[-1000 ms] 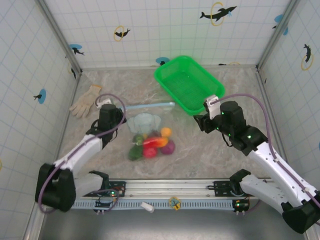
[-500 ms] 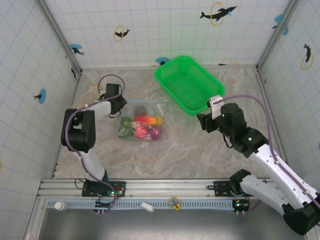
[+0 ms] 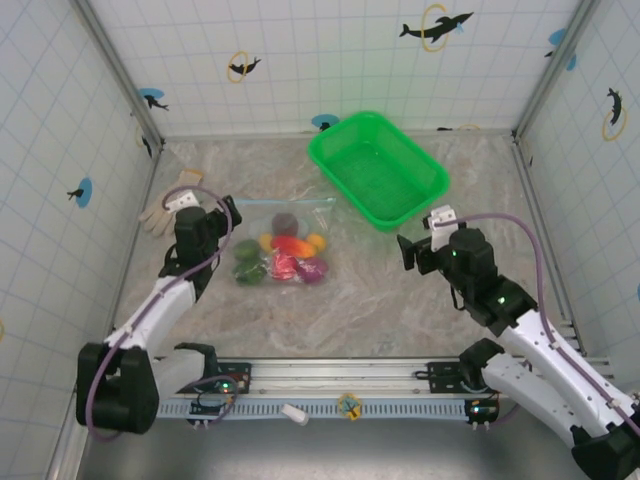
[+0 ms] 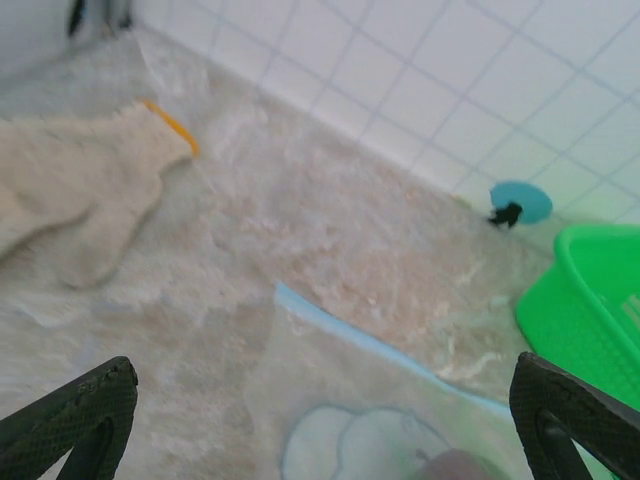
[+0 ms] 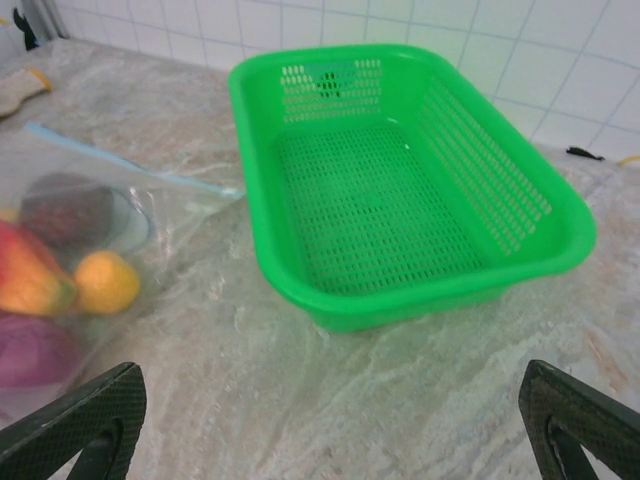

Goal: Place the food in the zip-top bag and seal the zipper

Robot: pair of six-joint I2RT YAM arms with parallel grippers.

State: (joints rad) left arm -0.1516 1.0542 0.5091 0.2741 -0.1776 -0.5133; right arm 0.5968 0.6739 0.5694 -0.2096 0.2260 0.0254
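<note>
The zip-top bag [image 3: 285, 250] lies flat on the table with the food [image 3: 283, 258] inside it: red, orange, yellow, green, purple and dark maroon pieces. Its zipper [image 3: 285, 203] runs as a thin light-blue line along the far edge, also seen in the left wrist view [image 4: 370, 345] and the right wrist view [image 5: 130, 160]. My left gripper [image 3: 222, 218] hovers at the bag's left end, jaws wide open and empty [image 4: 322, 372]. My right gripper [image 3: 408, 252] is right of the bag and apart from it, also wide open and empty [image 5: 330, 378].
The green mesh basket [image 3: 378, 168] stands at the back right, just past the bag's right corner [image 5: 400, 190]. A white glove [image 3: 160, 213] lies at the left by the wall [image 4: 80, 195]. Tiled walls enclose the table on three sides.
My left gripper has opened and let go of the bag, which now lies flat a little farther back. The left arm has risen a little. My right gripper has opened wider and backed off slightly.
</note>
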